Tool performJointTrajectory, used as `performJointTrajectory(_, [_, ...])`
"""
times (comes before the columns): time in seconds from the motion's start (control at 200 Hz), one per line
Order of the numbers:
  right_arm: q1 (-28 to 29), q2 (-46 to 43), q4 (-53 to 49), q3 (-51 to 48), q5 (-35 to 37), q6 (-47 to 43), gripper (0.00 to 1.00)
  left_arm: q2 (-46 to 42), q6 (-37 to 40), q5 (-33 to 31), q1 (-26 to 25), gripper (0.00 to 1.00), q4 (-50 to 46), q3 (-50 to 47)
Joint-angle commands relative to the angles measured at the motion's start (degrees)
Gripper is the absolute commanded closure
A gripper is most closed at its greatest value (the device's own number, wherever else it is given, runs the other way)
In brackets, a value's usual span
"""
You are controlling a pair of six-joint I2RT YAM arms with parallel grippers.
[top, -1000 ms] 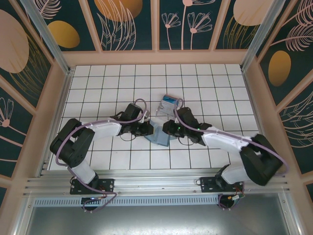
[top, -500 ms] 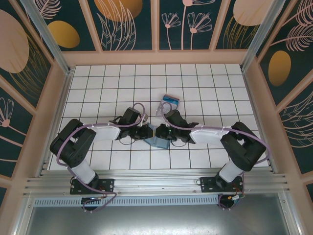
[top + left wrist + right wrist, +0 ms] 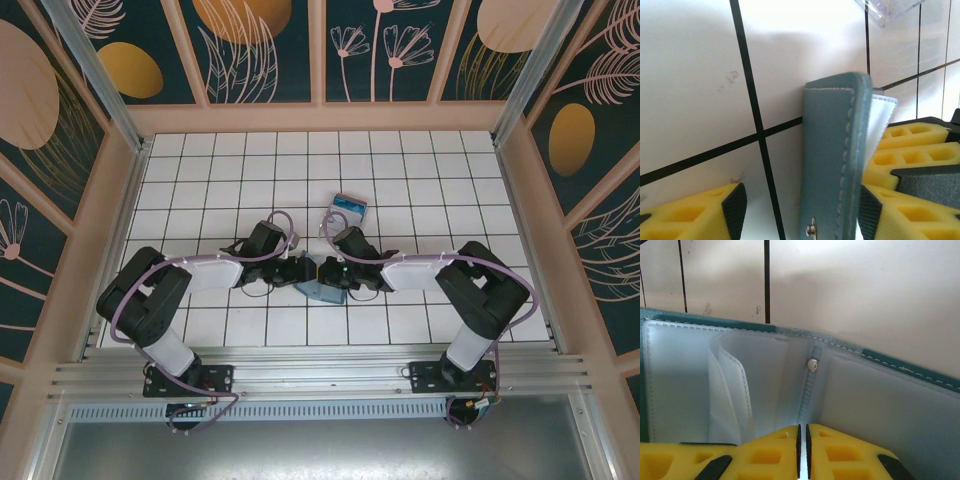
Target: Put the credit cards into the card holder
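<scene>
- Tiled table (image 3: 200,170): both arms reach inward and meet mid-table at the card holder. My read is that this is a two-handed job, with one arm steadying and the other working the inside.
- Card holder (image 3: 322,287): teal and book-like, it sits on the tiles between the two grippers. In the left wrist view it stands on edge with its stitched cover (image 3: 832,160) facing the camera. In the right wrist view it is splayed open, pockets (image 3: 730,390) facing the fingers.
- Left gripper (image 3: 300,268): jaws apart and straddling the upright cover. The right pad (image 3: 867,215) looks to be touching it and the other pad is well off. It probably acts as a fence so the holder can't tip or fold shut.
- Right gripper (image 3: 803,440): jaws together with only a hairline gap, the tip aimed at the spine just below the snap stud (image 3: 812,365). It looks like it is pressing the fold open. I can't tell whether a thin sleeve edge is pinched.
- Clear plastic box (image 3: 358,214): sits just beyond the grippers.
- Credit cards (image 3: 346,203): blue is visible inside that box, and none are in the holder's pockets yet. No card is in either gripper, so loading has not begun.
</scene>
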Motion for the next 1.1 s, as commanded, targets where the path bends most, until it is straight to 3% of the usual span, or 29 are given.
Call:
performJointTrajectory(0.0, [1.3, 2.9, 0.3, 2.0, 0.5, -1.0, 0.85, -0.2, 3.8, -3.9, 0.8, 0.34, -5.2, 1.3])
performJointTrajectory(0.571, [3.5, 4.5, -9.8, 6.5, 6.3, -3.4, 0.84, -4.5, 10.3, -11.2, 8.2, 0.33, -15.3, 4.1])
performJointTrajectory(0.911, [3.9, 5.1, -10.3, 7.3, 6.3, -3.4, 0.84, -7.8, 4.6, 1.0, 8.2, 0.31, -7.0, 3.1])
performJointTrajectory(1.096, [4.5, 6.6, -11.0, 9.2, 5.8, -3.7, 0.82, -6.1, 6.5, 4.4, 7.9, 0.33, -5.6, 1.1])
